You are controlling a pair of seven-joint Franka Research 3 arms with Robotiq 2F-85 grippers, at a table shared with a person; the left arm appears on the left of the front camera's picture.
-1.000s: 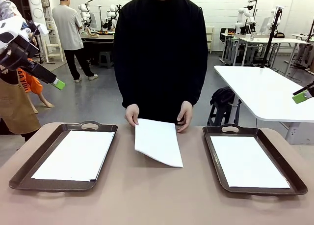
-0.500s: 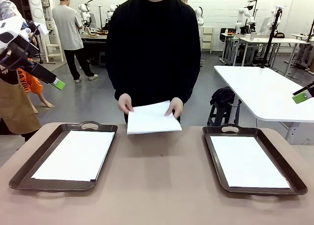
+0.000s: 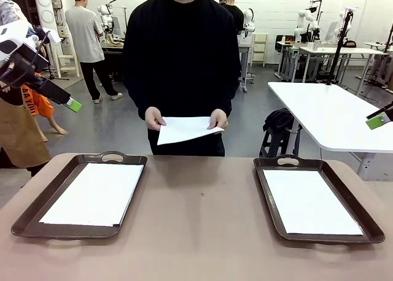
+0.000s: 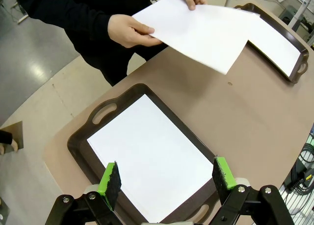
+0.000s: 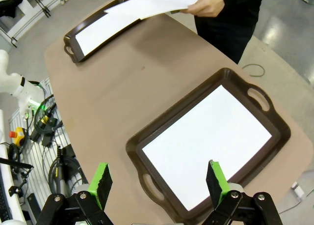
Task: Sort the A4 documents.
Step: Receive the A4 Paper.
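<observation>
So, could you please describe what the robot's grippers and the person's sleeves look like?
The left gripper and right gripper match: black linked metal fingers with silver bolts at the joints, each tipped with a bright green pad. In the front view the left arm's white casing carries a black gripper body. The person wears long black sleeves reaching to the wrists.

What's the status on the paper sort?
Left gripper and right gripper open, raised over the dark brown handled trays. Person's hands hold white A4 sheets above the table. Nothing in the way.
</observation>
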